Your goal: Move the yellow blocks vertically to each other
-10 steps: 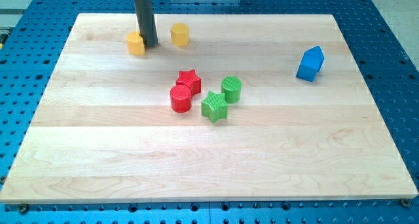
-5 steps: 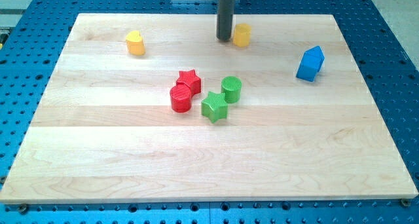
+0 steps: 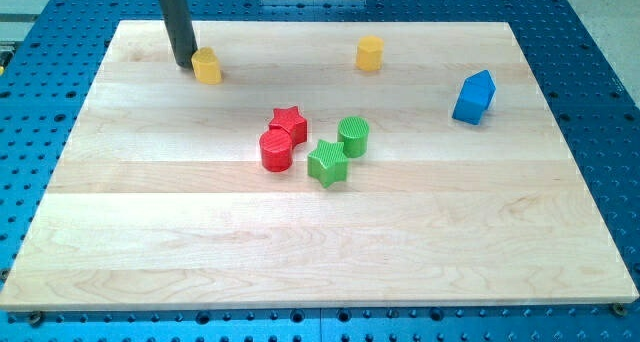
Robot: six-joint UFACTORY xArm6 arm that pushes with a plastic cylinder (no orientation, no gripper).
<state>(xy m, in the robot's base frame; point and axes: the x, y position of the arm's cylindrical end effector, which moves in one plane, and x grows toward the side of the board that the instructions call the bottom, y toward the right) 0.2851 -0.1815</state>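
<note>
Two yellow blocks lie near the view's top of the wooden desk (image 3: 150, 232): a rounded yellow block (image 3: 207, 66) at left and a yellow cylinder (image 3: 370, 54) well apart at right. My tip (image 3: 185, 64) stands just left of the rounded one; the arm carries no hand. Red (image 3: 282, 137) and green (image 3: 338, 150) blocks cluster centrally, with a blue block (image 3: 474, 97) at right.

The rod (image 3: 175, 22) runs off the view's top edge.

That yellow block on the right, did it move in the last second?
No. The right yellow block slid earlier toward the view's right, away from the left yellow block, nearer the blue block.
</note>
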